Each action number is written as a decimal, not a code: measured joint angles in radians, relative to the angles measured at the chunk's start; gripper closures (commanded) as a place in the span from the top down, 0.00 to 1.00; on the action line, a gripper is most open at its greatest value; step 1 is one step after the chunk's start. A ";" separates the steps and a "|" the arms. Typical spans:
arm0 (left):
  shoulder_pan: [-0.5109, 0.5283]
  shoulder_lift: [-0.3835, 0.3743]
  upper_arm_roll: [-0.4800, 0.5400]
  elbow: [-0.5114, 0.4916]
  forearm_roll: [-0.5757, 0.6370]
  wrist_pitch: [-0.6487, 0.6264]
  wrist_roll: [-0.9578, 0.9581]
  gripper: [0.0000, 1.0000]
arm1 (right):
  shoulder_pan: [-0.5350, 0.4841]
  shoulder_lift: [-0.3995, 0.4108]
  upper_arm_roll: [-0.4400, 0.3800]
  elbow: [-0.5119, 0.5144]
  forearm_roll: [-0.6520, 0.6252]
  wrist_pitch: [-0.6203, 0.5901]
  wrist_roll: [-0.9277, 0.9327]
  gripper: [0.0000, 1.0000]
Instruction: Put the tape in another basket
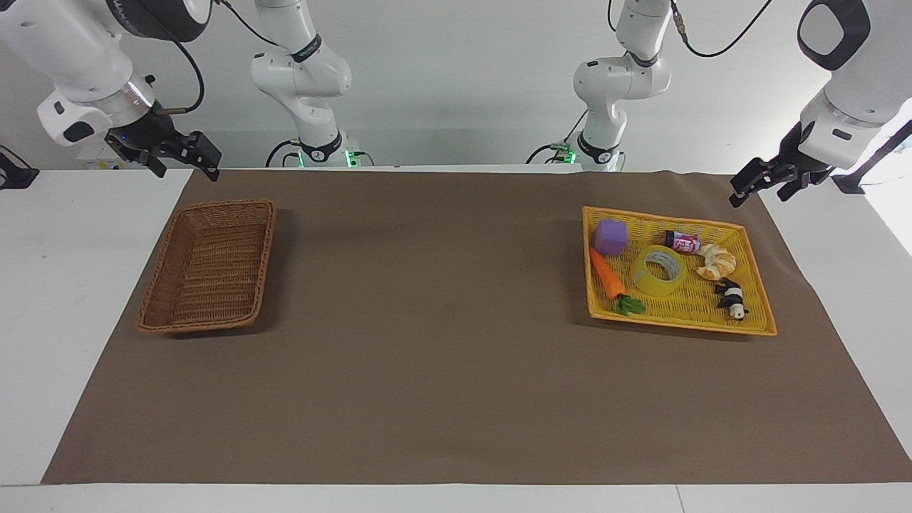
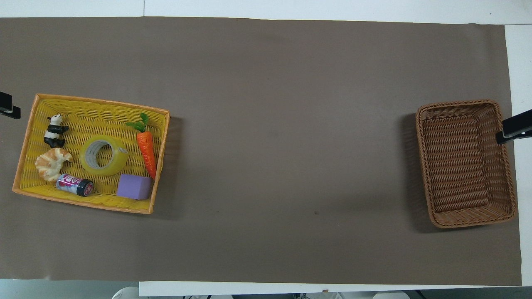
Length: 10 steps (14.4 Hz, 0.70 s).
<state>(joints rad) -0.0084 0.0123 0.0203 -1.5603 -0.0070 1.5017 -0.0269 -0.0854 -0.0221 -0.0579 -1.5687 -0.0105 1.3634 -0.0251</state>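
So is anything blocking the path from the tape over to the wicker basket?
Nothing visible does. The tape lies flat in the yellow tray among small items, and only bare brown mat separates it from the empty wicker basket.

Two white Franka arms with rounded, glossy shells stand on bases lit by small green lamps. Dark rings band the joints, and faint grey lettering runs along one ring of the right arm. Black cables loop from the upper links, hanging toward 6 o'clock. Each wrist is a thick white cylinder with a silvery collar; the left arm's upper link carries a rounded black inset panel with a grey centre. The right gripper (image 1: 184,158) and left gripper (image 1: 764,183) are matt black, angular, with jointed links and slim fingers; a small blue light glows on the right one's housing.
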 measured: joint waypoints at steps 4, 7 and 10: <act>0.000 0.000 -0.001 -0.001 0.000 0.000 -0.001 1.00 | 0.000 0.000 0.000 0.000 0.000 0.000 0.000 1.00; 0.000 -0.002 0.000 -0.011 0.000 -0.004 -0.006 1.00 | 0.000 0.000 0.000 0.000 0.000 0.000 0.000 1.00; -0.001 -0.051 0.000 -0.160 0.000 0.178 -0.007 1.00 | 0.000 0.000 0.000 0.000 0.000 0.000 0.000 1.00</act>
<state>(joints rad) -0.0089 -0.0382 0.0200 -1.7199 -0.0068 1.6793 -0.0334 -0.0854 -0.0221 -0.0579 -1.5687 -0.0105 1.3634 -0.0251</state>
